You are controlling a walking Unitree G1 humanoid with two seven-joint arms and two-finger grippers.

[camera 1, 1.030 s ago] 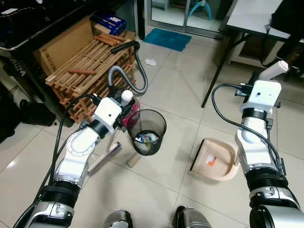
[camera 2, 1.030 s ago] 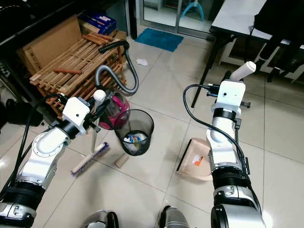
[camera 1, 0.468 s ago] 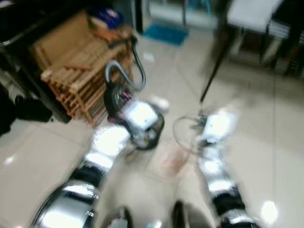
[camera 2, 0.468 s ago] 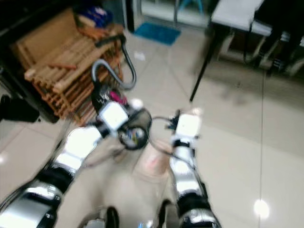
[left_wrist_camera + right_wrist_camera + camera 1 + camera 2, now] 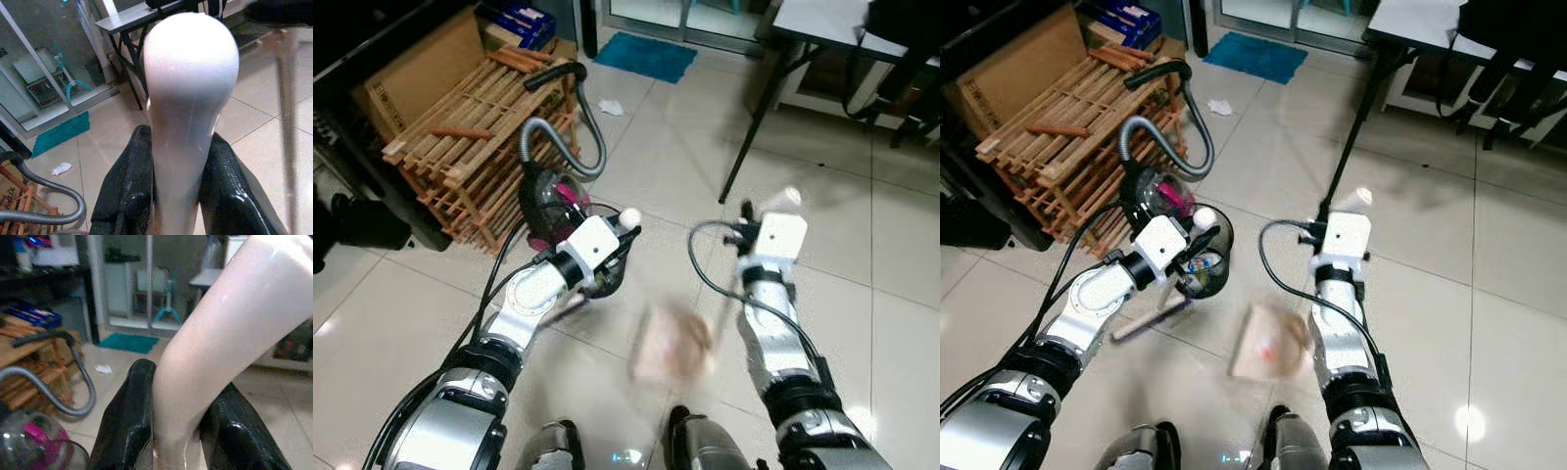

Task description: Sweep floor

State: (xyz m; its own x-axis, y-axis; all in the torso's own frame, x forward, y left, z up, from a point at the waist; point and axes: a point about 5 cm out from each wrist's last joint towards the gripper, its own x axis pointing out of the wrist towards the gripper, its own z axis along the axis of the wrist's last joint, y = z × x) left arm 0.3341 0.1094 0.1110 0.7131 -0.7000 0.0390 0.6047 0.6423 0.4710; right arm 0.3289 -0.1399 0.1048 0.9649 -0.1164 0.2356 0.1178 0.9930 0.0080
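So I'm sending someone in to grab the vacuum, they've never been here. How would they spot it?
Find the slatted wooden rack leaning by the cardboard on the left side of the tiled floor. The vacuum sits on the floor at the rack's near corner, right behind the black mesh bin. It's the one with a clear and pink round body and a grey ribbed hose looping up to a black handle.

- Floor (image 5: pixel 1430 225): pale glossy tiles.
- Mesh waste bin (image 5: pixel 1203 266) just beside left claw (image 5: pixel 1197 227); pink vacuum cleaner (image 5: pixel 1163 192) just beyond.
- Wooden rack (image 5: pixel 1058 117) well out past left claw.
- Blue mat (image 5: pixel 1255 57) and crumpled paper (image 5: pixel 1219 107) far ahead.
- Blurred dustpan (image 5: pixel 1268 345) below right claw (image 5: pixel 1356 201).
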